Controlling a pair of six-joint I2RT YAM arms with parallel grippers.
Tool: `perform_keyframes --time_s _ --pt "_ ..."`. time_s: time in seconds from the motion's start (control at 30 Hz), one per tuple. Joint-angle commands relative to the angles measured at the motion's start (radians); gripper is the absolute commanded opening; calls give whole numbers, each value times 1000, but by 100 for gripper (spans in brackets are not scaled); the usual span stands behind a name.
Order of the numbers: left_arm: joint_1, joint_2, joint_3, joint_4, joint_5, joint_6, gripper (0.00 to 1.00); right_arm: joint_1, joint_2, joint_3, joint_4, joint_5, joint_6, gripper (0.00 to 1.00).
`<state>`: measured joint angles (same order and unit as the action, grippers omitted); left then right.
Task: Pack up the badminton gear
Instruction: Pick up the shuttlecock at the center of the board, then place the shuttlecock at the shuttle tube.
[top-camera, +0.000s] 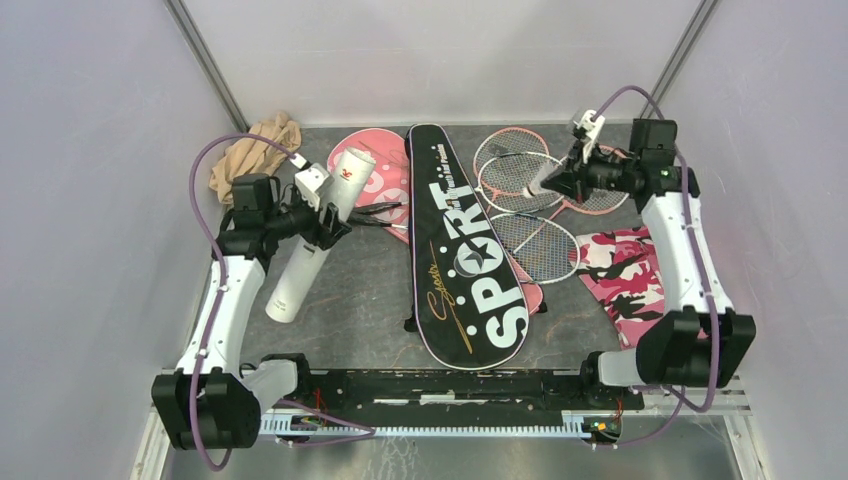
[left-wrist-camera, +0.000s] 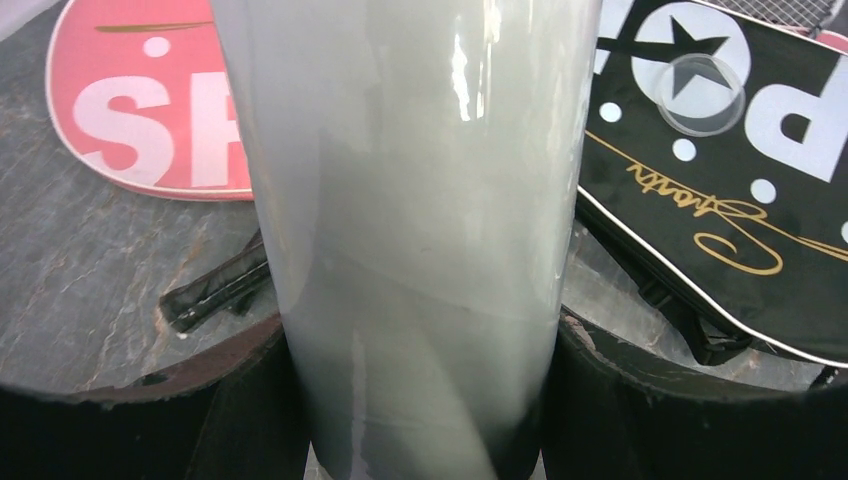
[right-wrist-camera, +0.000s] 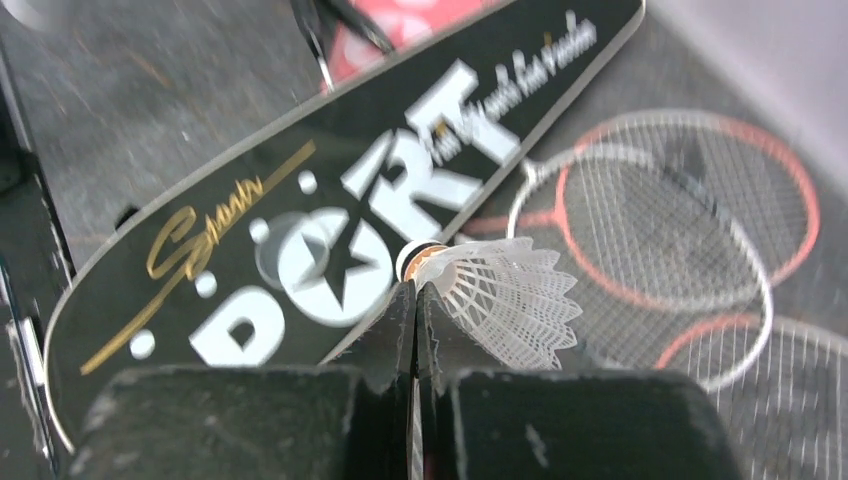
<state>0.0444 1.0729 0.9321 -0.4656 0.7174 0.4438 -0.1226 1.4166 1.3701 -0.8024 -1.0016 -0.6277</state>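
My left gripper (top-camera: 322, 220) is shut on the long white tube (top-camera: 310, 240), which slants from the pink bag (top-camera: 385, 180) toward the near left. In the left wrist view the tube (left-wrist-camera: 410, 200) fills the gap between both fingers. My right gripper (top-camera: 553, 180) is shut on the skirt of a white feathered shuttlecock (right-wrist-camera: 505, 295) and holds it above the pink-framed rackets (top-camera: 530, 170). Its fingertips (right-wrist-camera: 415, 300) meet with the feather edge pinched between them. The black bag lettered SPORT (top-camera: 465, 250) lies in the middle of the table.
A beige cloth (top-camera: 250, 150) is bunched at the back left. A pink camouflage cloth (top-camera: 625, 275) lies at the right, beside another racket (top-camera: 545, 245). A small clear round lid (top-camera: 468, 262) rests on the black bag. Grey walls close in the table.
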Motion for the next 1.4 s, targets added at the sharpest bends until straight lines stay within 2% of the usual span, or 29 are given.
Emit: perform_keyframes --time_s 0.0,0.17,0.27,0.53,0.7,1.13,1.37 --pt "-34 16 72 -47 58 95 2 139 -112 -24 435 -20 376 0" --pt "-103 38 108 -118 95 178 2 312 -121 46 605 56 508 0" --pt "-139 46 115 -149 120 241 2 389 -102 87 620 92 522 0" --pt "-209 58 97 -159 190 351 2 528 -101 63 634 137 503 0" --pt "-249 64 87 -159 219 393 2 583 -102 36 633 161 483 1" --pt "-305 88 78 -161 213 390 2 718 -85 -68 563 191 396 0" --pt "-312 82 58 -161 209 409 2 719 -72 -98 563 63 374 3"
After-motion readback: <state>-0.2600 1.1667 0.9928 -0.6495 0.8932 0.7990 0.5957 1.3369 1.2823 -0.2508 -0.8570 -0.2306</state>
